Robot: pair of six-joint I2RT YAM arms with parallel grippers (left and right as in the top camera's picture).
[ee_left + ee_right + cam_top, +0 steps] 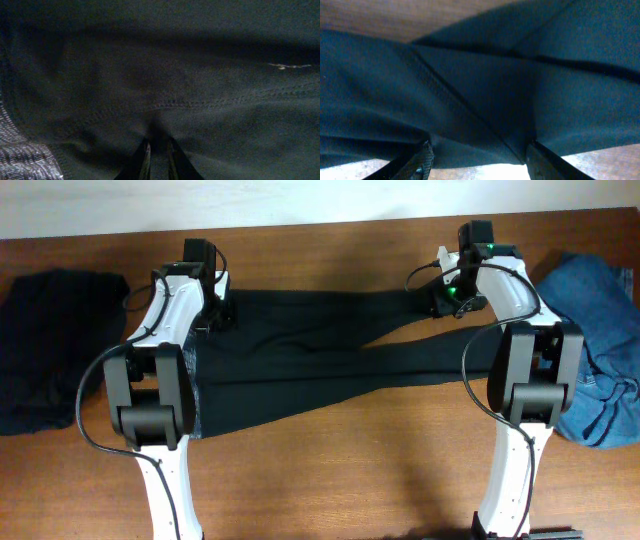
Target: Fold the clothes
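Judging by the layout, the right claw (480,152), gaping astride a leg (485,90), should be closing squarely on the fabric; the left claw (158,150) is pinching cloth near the grey waistband (20,162). The trousers (320,345) are lying across the table (330,470), black, thin, legs apart.

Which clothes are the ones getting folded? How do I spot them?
Look at the brown table. Across its middle lie long black trousers, spread out flat with the legs pointing right. The dark heap at the left edge is bunched up, and the denim at the right edge is blue.
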